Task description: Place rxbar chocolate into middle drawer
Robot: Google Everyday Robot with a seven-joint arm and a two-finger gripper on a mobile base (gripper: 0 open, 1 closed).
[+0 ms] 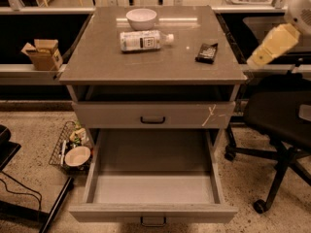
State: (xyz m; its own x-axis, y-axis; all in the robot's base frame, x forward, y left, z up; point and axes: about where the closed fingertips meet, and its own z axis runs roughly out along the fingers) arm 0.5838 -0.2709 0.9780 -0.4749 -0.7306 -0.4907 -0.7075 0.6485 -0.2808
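— Black wrapper on the grey top, is that the bar?
— Yes. The rxbar chocolate (206,52) lies flat near the right edge of the cabinet top (97,64). It is right of the clear bottle (143,40) on its side, and a white bowl (141,18) sits farther back.
— Where's the gripper (257,58)?
— Off the cabinet's right side, in the air above the office chair (277,115). Its cream tip slants down and left toward the bar, clearly apart from it.
— Open or closed?
— I can't tell from where I stand. It seems to carry nothing.
— The drawer?
— The middle drawer (153,211) stands wide open toward us, under the shut drawer with the pale scratch (112,115).
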